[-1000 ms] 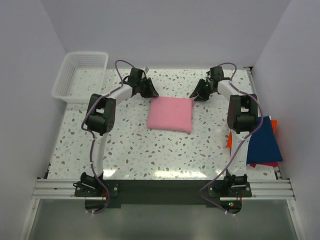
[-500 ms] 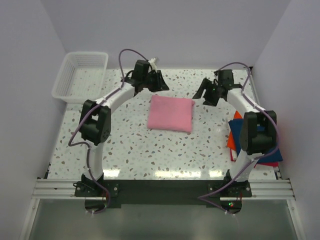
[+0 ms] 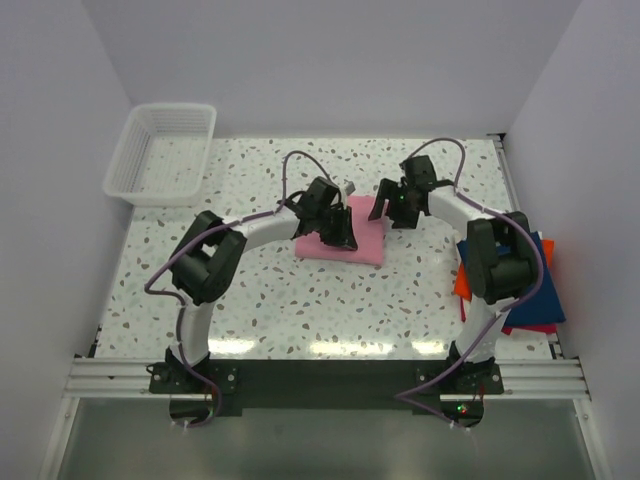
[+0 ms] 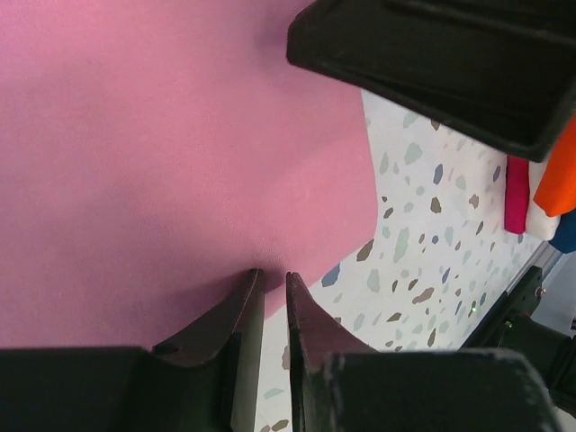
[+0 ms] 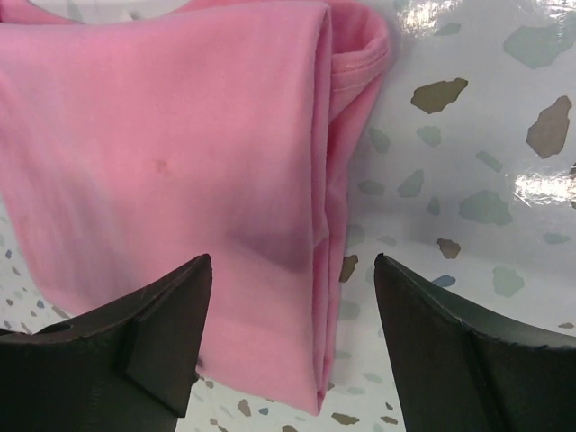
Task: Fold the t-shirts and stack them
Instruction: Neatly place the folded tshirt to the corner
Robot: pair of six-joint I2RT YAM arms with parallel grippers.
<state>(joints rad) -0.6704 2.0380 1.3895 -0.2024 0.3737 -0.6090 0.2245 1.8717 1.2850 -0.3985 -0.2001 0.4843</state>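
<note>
The light pink t-shirt (image 3: pixel 366 242) lies as a folded rectangle in the middle of the table. My left gripper (image 3: pixel 338 230) is low over it. In the left wrist view its fingers (image 4: pixel 270 274) are almost together, tips on the pink cloth (image 4: pixel 162 135) near its edge, with nothing between them. My right gripper (image 3: pixel 386 208) is open at the shirt's far right corner. In the right wrist view its jaws (image 5: pixel 292 270) straddle the shirt's folded edge (image 5: pixel 328 225) from above. The navy blue shirt (image 3: pixel 530 288) and the orange-red one (image 3: pixel 461 282) lie folded at the right edge.
A white mesh basket (image 3: pixel 121 168) stands at the far left corner. White walls enclose the table on three sides. The right arm's black body (image 4: pixel 432 72) is close beside the left gripper. A magenta cloth edge (image 3: pixel 530 328) shows under the navy shirt.
Both grippers have come in from the far side of the table. The left one is now over the pink shirt, the right one at its right corner. The shirt has not moved.
</note>
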